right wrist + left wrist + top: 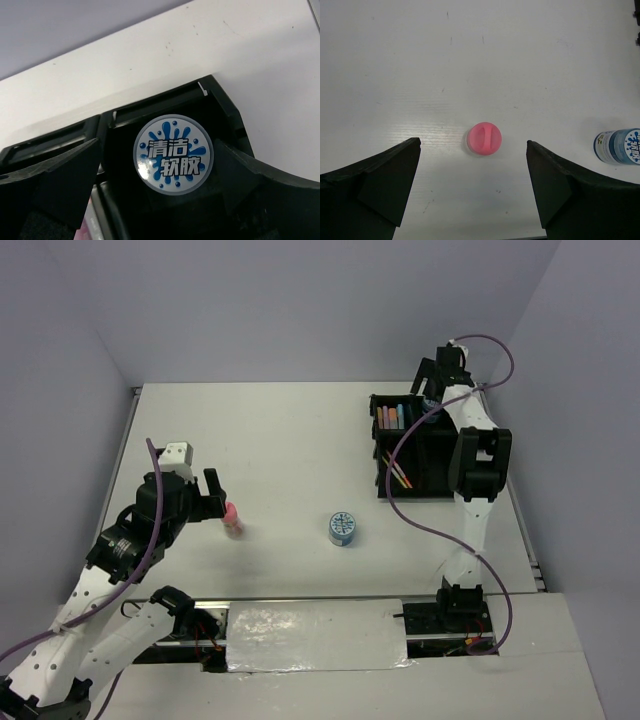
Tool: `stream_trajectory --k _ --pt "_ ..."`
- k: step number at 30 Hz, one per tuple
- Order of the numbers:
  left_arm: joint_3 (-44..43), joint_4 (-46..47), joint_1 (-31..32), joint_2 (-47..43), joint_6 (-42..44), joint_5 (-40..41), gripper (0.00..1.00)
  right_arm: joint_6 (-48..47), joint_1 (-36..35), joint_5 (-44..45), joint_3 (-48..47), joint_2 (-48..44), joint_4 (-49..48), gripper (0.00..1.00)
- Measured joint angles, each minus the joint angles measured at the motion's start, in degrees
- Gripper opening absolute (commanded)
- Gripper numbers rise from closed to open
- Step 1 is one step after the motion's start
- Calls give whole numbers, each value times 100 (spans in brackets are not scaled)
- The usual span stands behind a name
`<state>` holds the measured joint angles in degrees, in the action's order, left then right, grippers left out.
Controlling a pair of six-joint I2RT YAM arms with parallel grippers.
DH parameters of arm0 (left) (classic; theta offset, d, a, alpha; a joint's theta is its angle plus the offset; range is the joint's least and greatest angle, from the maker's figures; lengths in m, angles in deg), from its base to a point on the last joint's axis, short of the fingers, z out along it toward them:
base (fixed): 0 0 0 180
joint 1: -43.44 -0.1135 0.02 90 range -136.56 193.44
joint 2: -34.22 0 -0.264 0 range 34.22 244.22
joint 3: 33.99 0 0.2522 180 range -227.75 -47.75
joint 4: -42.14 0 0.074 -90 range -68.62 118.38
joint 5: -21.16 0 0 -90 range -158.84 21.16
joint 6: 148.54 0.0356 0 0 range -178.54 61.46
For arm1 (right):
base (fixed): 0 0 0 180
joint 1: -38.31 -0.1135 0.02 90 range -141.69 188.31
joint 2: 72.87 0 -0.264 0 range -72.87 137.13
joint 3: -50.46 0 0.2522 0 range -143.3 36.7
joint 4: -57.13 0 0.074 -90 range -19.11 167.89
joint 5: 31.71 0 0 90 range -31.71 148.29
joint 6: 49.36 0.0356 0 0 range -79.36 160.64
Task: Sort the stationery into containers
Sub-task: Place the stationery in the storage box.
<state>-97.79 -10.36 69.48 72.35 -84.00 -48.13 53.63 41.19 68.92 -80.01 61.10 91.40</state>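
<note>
Hanging wide open and empty over the pink bottle (484,138) standing on the tabletop (470,50), the left hand (473,141) could have tipped the bottle if one finger bumped it first, while the open right hand (157,144) hung above the tray (155,102).

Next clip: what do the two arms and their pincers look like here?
Both arms have white tubular links with black joint housings. A purple cable loops loosely along the right arm; a second purple cable runs along the left arm. The left pincer and right pincer each have two broad, matte black, wedge-shaped fingers. No markings visible on the fingers.
</note>
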Motion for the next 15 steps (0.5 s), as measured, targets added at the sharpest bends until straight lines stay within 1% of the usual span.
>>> stream_trajectory --k 5,9,11,13,15 --pt "0 0 0 0 0 0 99 -11 -70 -157 2 -282 22 100" --pt "0 -11 0 0 -20 96 99 -157 -479 63 219 -973 33 100" --pt "0 -39 0 0 -46 256 99 -254 -957 345 299 -1478 118 100" --pt "-4 -116 -11 -2 -122 507 99 -352 -1543 442 299 -1917 142 100" --pt "-46 -264 -50 -4 -264 846 99 -435 -2238 520 354 -2334 175 100"
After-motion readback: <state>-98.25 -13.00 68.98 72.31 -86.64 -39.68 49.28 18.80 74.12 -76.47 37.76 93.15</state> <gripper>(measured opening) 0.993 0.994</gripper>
